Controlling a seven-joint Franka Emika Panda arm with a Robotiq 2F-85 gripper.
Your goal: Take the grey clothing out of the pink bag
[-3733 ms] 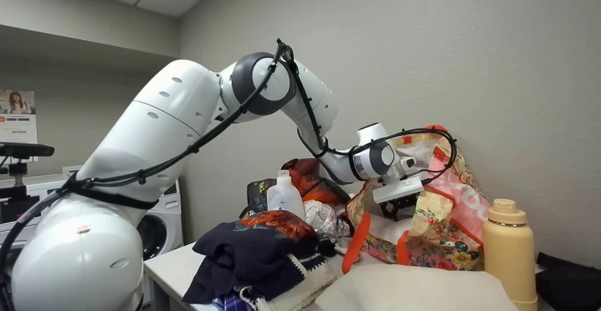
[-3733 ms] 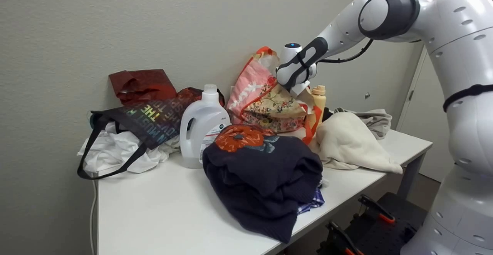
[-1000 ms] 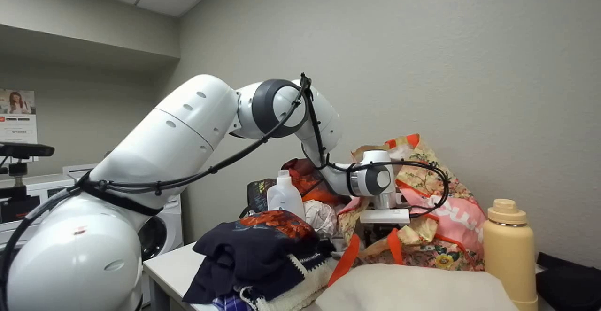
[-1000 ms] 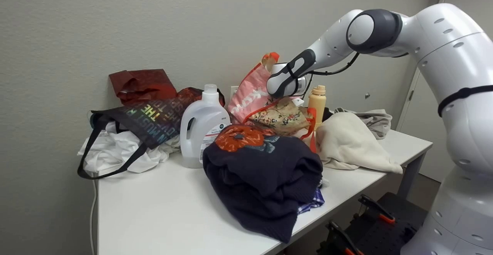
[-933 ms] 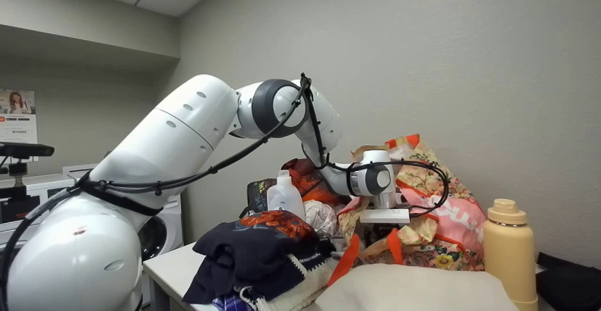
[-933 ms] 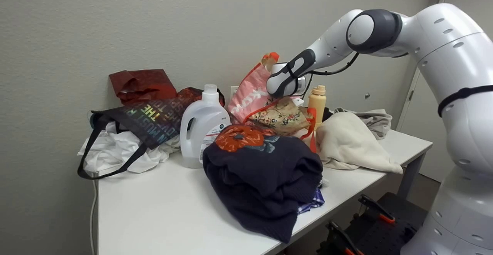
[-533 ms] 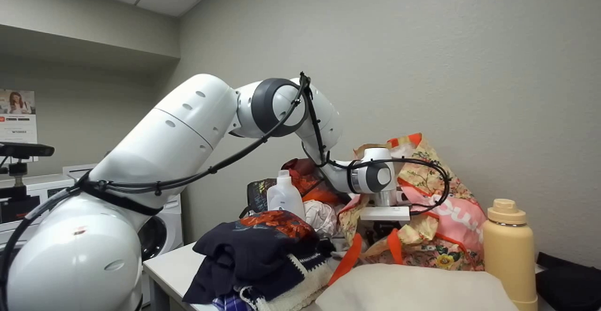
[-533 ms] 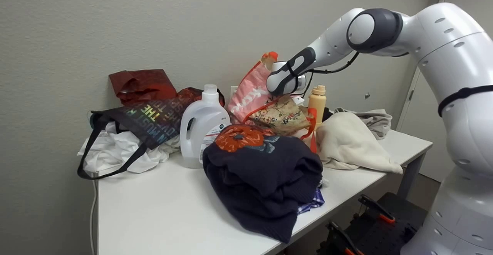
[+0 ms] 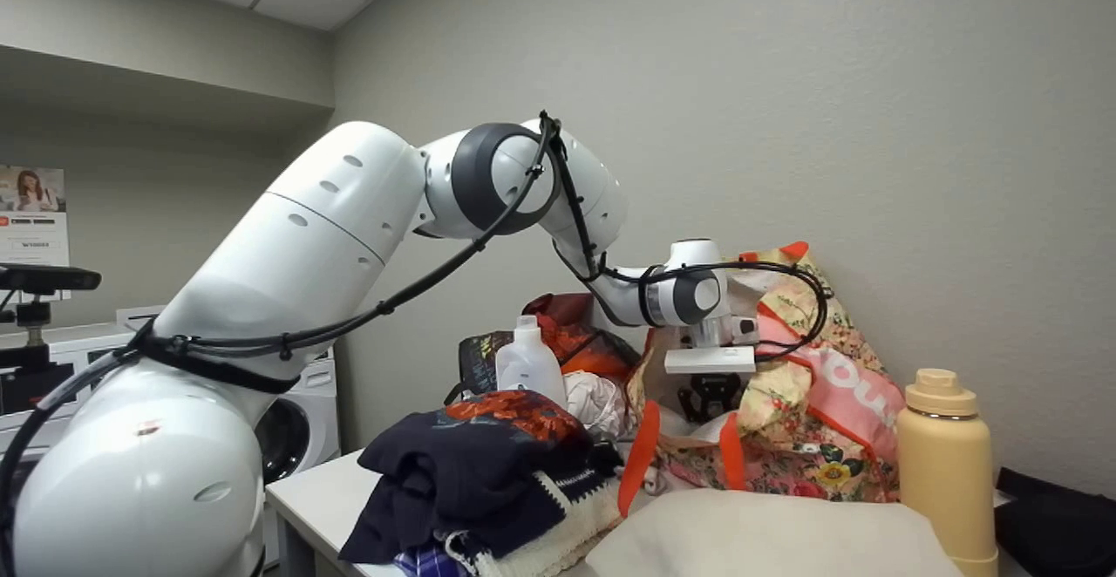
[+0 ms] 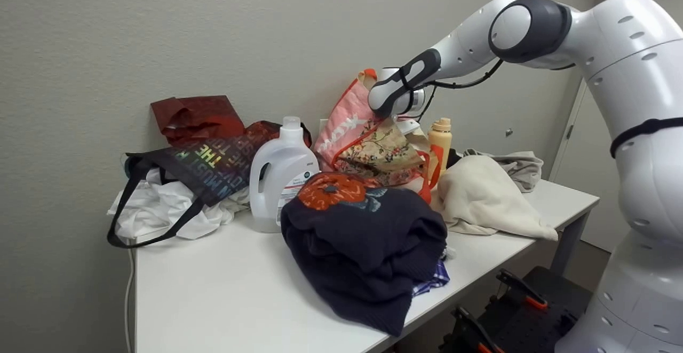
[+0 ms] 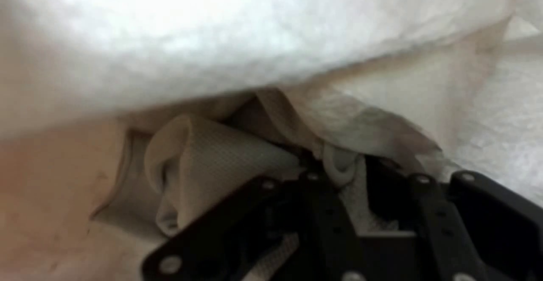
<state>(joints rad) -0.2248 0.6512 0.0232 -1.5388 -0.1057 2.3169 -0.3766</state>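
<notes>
The pink bag (image 9: 859, 390) (image 10: 347, 123) leans on the wall, floral-patterned, its orange handles hanging at the front. My black gripper (image 9: 711, 396) points down into its mouth; in an exterior view the fingertips are lost behind the bag's front. The wrist view looks into the pale lining, where the grey clothing (image 11: 229, 158) lies in loose folds. A looped bit of this fabric is pinched between the fingers of the gripper (image 11: 345, 164), which is shut on it. Much of the garment is covered by a bulging flap of lining, and I cannot make it out in the exterior views.
A cream-yellow bottle (image 9: 946, 464) stands right beside the bag. Navy clothes (image 10: 368, 235) and a cream cloth (image 10: 480, 193) lie in front of it. A detergent jug (image 10: 280, 177) and a dark printed bag (image 10: 213, 166) stand along the wall.
The gripper sank deeper into the bag over the last seconds, then rose again in the last half second. The bag's crumpled front has come up and straightened somewhat.
</notes>
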